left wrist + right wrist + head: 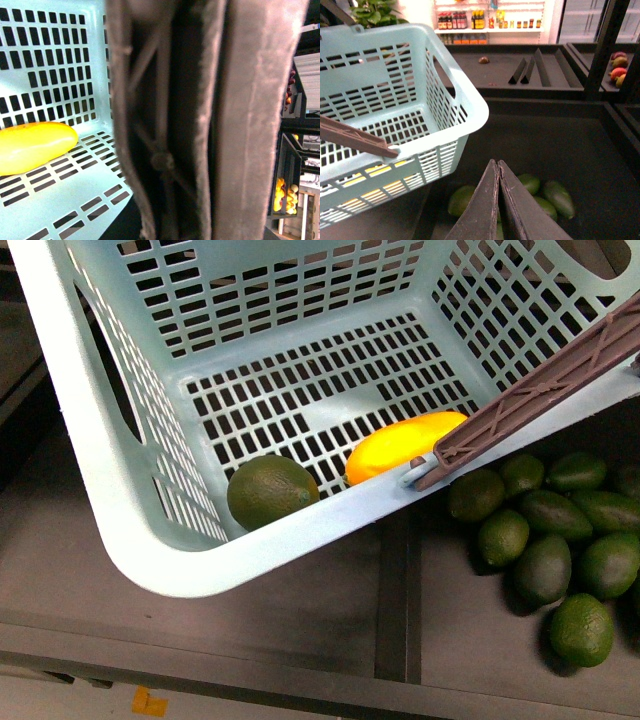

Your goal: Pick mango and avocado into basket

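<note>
The mango [402,445] and avocado [272,490] are seen lying inside the basket [120,540], while the empty right end effector [498,167] is pressed closed outside it; the left cannot be judged.

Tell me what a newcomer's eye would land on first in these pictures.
The teal basket fills most of the front view, and the bright mango glows on its slotted floor with a dark avocado beside it, near the front wall. Outside the basket, to the right, a pile of loose avocados lies on the dark shelf. In the left wrist view the brown handle blocks the middle of the picture.
</note>
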